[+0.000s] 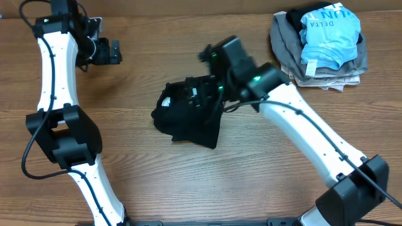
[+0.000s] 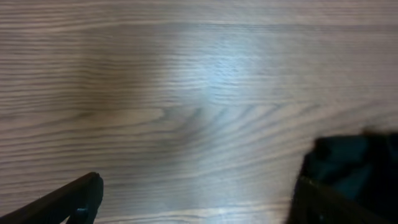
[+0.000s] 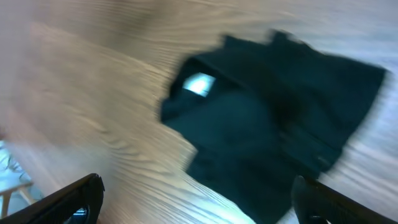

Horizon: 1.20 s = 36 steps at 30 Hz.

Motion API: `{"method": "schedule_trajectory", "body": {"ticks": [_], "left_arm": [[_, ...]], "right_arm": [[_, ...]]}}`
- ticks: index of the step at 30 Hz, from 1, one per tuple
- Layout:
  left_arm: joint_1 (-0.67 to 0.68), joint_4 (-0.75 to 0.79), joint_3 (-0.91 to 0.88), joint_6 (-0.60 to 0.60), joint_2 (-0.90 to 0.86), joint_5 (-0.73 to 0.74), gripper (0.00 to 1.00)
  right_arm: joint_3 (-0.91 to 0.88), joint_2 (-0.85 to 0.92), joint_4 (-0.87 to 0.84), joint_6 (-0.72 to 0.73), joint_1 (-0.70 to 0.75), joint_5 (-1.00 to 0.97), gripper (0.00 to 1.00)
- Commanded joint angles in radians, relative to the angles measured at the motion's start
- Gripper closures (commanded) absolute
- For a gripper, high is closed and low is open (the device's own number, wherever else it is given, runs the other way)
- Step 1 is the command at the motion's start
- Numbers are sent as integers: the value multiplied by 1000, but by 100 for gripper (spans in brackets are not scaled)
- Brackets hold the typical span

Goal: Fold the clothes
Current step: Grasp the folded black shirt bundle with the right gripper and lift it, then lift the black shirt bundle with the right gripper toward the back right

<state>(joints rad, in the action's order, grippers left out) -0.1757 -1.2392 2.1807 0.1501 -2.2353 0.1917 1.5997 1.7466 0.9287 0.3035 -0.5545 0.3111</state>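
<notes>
The black garment (image 1: pixel 188 119) sits bunched in a wrinkly heap mid-desk (image 1: pixel 138 169), with a white patch (image 3: pixel 199 84) showing, probably the logo, but the wrist view is too blurry to be sure. The right pincer (image 1: pixel 202 94) hangs right over it, jaws wide, gripping nothing. The left pincer (image 1: pixel 110 53) is way off at the far left, also wide, over bare wood. At the far right there's a stack of folded clothes (image 1: pixel 314 72) with a light blue shirt (image 1: pixel 330 34) on top.
</notes>
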Motion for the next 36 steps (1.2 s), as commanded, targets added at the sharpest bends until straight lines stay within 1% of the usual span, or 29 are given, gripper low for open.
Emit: {"method": "schedule_trajectory", "body": {"ticks": [1, 2, 3, 4, 6, 8, 13, 18, 22, 28, 31, 33, 36], "left_arm": [[42, -15, 0, 52, -2, 27, 0], [49, -16, 0, 52, -2, 26, 0], [56, -15, 0, 52, -2, 27, 0], [59, -13, 0, 52, -2, 26, 0], [65, -10, 0, 52, -2, 26, 0], [66, -4, 0, 52, -2, 26, 0], [66, -1, 0, 48, -2, 27, 0], [66, -1, 0, 44, -2, 27, 0], [66, -1, 0, 44, -2, 27, 0], [66, -2, 0, 44, -2, 27, 0], [66, -1, 0, 44, -2, 27, 0], [66, -2, 0, 44, -2, 27, 0], [66, -2, 0, 44, -2, 27, 0]], "right_arm": [[-56, 43, 13, 5, 21, 11, 4], [-75, 51, 12, 2, 22, 35, 10], [-101, 60, 7, -22, 22, 67, 23], [-130, 63, 0, -55, 16, 98, 32], [-200, 65, -21, -98, 5, 124, 53], [-263, 65, -41, -127, -5, 125, 62], [-397, 66, -143, -176, -18, 113, 62], [-485, 75, -245, -154, -18, 51, 53], [-497, 111, -256, -141, -9, 5, 44], [-497, 156, -275, -59, 24, -54, 42], [-497, 173, -274, -7, 42, -115, 44], [-497, 180, -271, 26, 58, -161, 46], [-497, 180, -264, 66, 103, -226, 46]]}}
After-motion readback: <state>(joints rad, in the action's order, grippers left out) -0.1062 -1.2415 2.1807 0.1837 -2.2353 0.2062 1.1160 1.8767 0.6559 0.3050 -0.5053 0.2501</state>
